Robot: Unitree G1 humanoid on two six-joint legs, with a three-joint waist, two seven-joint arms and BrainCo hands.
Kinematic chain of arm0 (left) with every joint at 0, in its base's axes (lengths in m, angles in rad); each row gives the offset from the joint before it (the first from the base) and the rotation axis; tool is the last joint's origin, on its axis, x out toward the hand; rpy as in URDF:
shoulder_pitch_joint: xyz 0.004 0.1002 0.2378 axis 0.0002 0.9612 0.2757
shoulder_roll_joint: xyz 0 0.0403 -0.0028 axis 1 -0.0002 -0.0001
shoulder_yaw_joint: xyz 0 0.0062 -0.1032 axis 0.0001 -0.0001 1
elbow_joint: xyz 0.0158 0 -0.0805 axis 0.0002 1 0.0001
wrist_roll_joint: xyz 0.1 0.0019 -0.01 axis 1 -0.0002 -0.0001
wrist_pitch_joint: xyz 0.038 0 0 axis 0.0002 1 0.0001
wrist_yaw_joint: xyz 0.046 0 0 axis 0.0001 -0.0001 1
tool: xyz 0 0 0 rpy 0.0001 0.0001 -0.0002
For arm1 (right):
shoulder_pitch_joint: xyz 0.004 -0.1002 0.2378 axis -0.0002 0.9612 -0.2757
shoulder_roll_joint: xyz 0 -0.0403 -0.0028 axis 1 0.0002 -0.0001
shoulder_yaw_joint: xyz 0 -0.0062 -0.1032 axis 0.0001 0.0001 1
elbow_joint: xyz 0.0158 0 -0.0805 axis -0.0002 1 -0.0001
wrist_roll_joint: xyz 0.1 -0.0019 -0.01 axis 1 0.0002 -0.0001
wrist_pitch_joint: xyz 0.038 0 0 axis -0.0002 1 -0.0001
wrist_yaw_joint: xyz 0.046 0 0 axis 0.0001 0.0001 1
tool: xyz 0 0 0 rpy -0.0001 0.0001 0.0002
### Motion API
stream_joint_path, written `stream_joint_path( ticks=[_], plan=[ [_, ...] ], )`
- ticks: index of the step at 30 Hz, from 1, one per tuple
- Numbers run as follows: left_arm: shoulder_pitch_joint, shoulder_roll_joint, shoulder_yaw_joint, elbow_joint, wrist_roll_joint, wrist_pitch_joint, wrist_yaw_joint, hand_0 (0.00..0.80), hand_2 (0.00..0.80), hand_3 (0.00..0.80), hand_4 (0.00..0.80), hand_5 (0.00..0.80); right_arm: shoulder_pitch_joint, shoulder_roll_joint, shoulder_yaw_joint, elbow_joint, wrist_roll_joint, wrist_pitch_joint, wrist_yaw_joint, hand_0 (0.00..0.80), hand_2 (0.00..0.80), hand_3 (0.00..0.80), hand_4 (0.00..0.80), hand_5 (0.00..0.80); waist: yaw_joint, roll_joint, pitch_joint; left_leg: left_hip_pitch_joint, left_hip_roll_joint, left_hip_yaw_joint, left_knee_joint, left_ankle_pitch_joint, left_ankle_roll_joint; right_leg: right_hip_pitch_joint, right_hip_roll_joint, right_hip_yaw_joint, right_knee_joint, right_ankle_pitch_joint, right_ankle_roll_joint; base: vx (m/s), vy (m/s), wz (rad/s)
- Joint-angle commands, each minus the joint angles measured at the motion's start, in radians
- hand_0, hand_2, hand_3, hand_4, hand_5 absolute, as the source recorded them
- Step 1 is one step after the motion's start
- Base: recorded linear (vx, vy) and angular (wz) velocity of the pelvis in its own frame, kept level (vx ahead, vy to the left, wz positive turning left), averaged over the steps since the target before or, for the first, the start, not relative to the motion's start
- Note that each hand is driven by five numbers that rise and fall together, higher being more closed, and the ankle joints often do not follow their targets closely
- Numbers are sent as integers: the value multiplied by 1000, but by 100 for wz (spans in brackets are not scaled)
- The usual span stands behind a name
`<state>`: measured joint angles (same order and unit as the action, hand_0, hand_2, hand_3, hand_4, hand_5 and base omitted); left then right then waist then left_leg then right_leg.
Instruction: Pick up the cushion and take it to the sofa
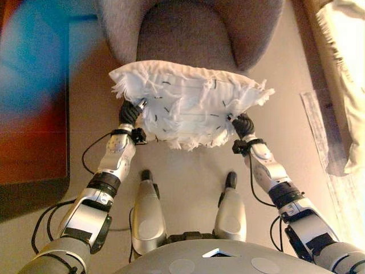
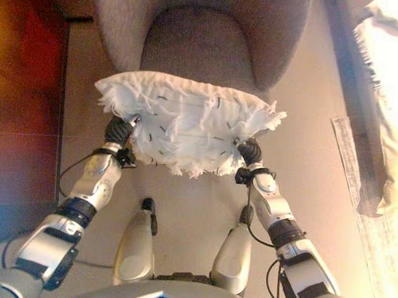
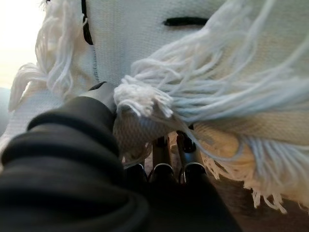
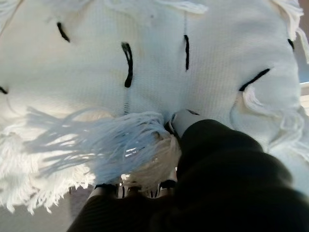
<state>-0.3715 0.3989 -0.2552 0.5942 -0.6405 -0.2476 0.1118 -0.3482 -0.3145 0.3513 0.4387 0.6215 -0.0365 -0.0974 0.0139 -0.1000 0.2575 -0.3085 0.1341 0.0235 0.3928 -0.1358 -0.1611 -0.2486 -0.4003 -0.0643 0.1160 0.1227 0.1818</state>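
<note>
Both hands mostly hidden under the white fringed cushion [image 1: 188, 105]: left hand [image 1: 130, 113] and right hand [image 1: 243, 124] show dark covers and silver thumb tips, fingers buried in fringe. Grey armchair [image 1: 188, 28] cut off at far edge, seat front behind cushion. Beige fabric [image 1: 342, 80] cut off right.

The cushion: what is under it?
Under the cushion both hands hold its sides, left hand and right hand. Below are the floor and the grey chair, whose seat front is covered.
</note>
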Motion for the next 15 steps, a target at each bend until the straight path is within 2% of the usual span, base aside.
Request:
stream_joint_path(
  ticks=[1,3,5,6,8,11,15],
  plan=[
    [29,-59,22,-167,16,-14,-23,800,800,800,800,800,-23,13,31,-115,4,44,78,800,800,800,800,800,25,38,-163,122,-100,-47,-165,87,129,87,70,29,-51,40,-20,214,190,-86],
    [49,-61,38,-165,19,-8,-30,800,800,800,800,800,-22,23,36,-112,3,66,76,800,800,800,800,800,26,39,-182,157,-114,-35,-168,66,141,107,66,41,-66,56,-18,164,180,-85],
    [46,-53,41,-150,33,5,-28,800,800,800,800,800,-7,28,31,-103,60,69,78,800,800,800,800,800,14,43,-206,191,-111,16,-186,64,148,138,59,42,-82,75,-22,84,166,-63],
    [40,-51,40,-142,35,10,-29,800,800,800,800,800,-2,31,25,-97,69,69,82,800,800,800,800,800,11,43,-212,197,-112,27,-187,62,151,145,51,39,-86,83,-23,76,202,-24],
    [24,-44,33,-108,44,18,-42,800,800,800,800,800,15,46,5,-70,111,51,87,800,800,800,800,800,4,49,-225,226,-130,36,-200,54,167,145,25,42,-67,134,-27,63,203,-4],
    [11,-13,13,-93,48,38,-59,800,800,800,800,800,41,56,-2,-63,148,38,84,800,800,800,800,800,-3,62,-230,258,-155,44,-231,55,191,107,9,64,12,235,-28,13,174,22],
    [-2,10,-2,-81,44,56,-89,800,800,800,800,800,42,71,-6,-10,190,3,80,800,800,800,800,800,8,79,-231,272,-176,39,-245,64,209,78,23,70,135,280,-37,25,193,5]
  ],
)
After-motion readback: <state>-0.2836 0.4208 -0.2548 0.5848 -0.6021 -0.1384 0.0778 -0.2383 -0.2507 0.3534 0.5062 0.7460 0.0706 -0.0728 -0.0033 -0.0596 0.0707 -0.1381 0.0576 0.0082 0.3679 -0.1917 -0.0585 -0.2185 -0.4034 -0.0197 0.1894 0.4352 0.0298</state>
